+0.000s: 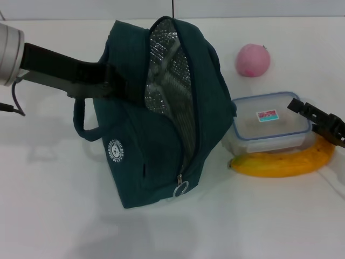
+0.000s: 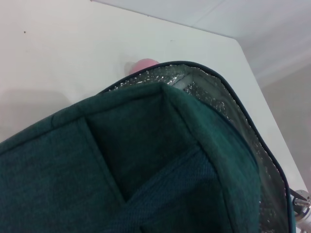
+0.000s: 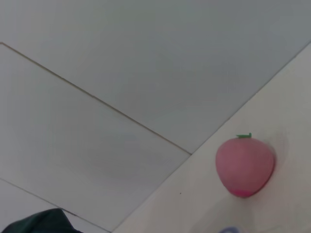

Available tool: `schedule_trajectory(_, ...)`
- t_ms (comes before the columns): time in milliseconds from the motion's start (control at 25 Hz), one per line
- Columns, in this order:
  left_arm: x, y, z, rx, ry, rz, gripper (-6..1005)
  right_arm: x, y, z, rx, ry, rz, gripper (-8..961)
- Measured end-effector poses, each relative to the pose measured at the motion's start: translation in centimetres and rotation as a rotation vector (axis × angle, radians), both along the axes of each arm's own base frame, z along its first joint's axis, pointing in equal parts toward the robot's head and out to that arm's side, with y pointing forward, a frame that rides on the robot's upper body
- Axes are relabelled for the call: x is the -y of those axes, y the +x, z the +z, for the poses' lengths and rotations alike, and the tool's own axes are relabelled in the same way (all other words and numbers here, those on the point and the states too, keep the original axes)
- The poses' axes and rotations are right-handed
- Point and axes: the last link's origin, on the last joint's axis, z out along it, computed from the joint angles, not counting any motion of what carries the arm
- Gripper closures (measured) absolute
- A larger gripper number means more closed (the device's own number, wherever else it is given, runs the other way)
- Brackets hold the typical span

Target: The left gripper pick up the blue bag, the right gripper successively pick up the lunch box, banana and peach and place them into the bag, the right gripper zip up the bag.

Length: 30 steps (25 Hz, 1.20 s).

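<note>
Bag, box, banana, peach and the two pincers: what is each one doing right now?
Bag: unzipped, gaping open, tilted, held up by its fabric.
Box: lid on, resting on the table.
Banana: lying against the box, untouched.
Peach: sitting alone on the table.
Left pincer: gripping the bag's fabric.
Right pincer: above the box's edge, holding nothing.

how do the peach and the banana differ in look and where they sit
The peach is round and pink; the banana is long, curved and yellow. The peach sits alone, farther from the robot than the lunch box; the banana lies along the box's near side, against it. Both rest on the white table, outside the dark green bag.
</note>
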Motion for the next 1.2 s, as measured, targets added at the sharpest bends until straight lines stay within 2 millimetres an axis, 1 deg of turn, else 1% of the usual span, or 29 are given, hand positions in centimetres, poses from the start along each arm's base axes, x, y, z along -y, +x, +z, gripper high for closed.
schedule_trajectory(480, -0.1, -0.2, -0.3, 0.005, -0.02, 0.011, 961, 0.3, -1.2, 0.3, -0.12, -0.039, 0.015, 119)
schedule_trajectory(800, -0.2, 0.2, -0.5, -0.001, -0.028, -0.004, 961, 0.3, -1.7, 0.4, -0.172, -0.056, 0.014, 177)
schedule_trajectory(1200, -0.2, 0.1, -0.6, -0.003, -0.036, -0.009, 961, 0.3, -2.2, -0.1, -0.211, -0.08, -0.001, 178)
